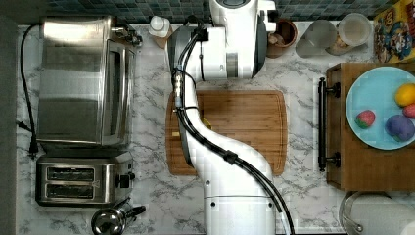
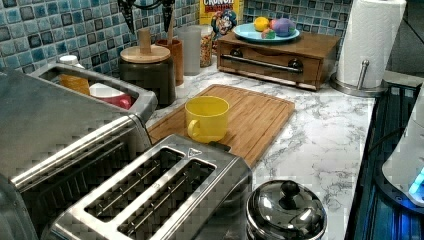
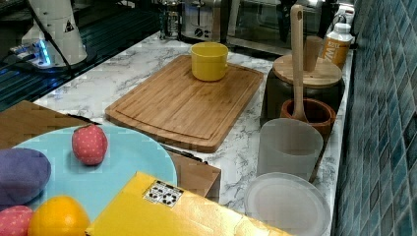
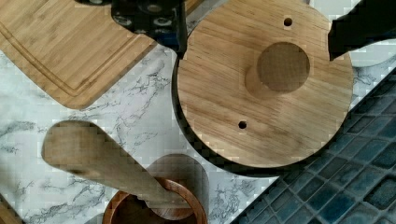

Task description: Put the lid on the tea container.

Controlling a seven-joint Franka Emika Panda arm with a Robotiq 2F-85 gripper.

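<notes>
The tea container [image 2: 148, 80] is a round dark canister by the tiled wall, and the round wooden lid [image 2: 145, 53] lies flat on its rim. In the wrist view the lid [image 4: 264, 84] with its knob [image 4: 282, 66] covers the container, whose dark rim [image 4: 187, 135] shows at the edge. My gripper [image 4: 254, 28] hangs open just above the lid, one black finger on either side of the knob and holding nothing. The right view shows the lid [image 3: 307, 71] on the container [image 3: 275, 96] below my gripper [image 3: 306, 14].
A brown wooden cup [image 3: 309, 115] holding a wooden spoon [image 3: 296, 59] stands right beside the container, with frosted jars [image 3: 289, 147] past it. A yellow mug [image 2: 206, 118] sits on the cutting board [image 1: 244, 127]. A toaster oven [image 1: 83, 81] and a toaster [image 1: 80, 178] fill the top view's left.
</notes>
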